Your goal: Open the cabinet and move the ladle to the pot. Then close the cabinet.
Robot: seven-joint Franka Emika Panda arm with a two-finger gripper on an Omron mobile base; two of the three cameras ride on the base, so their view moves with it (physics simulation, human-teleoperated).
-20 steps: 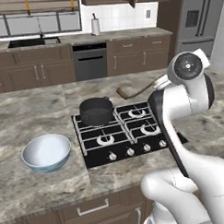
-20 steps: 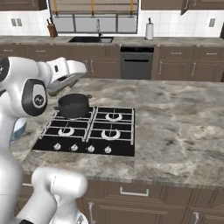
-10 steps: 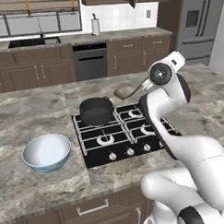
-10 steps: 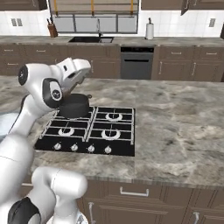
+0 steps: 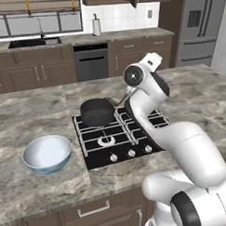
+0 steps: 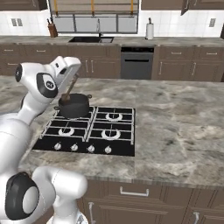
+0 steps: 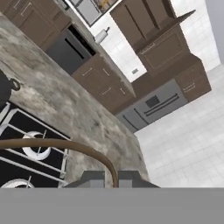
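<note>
Slim brown wooden ladle (image 7: 65, 146) pinched at handle end in closed jaws of dark two-finger gripper (image 7: 111, 178), slanted down toward round black metal pot (image 6: 73, 106) on black gas cooktop (image 6: 113, 131); dark brown wall cabinet (image 7: 151, 33) door ajar.

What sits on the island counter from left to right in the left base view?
Bowl → pot on the stove's back-left burner → ladle handle slanting up from the pot → robot arm.
</note>
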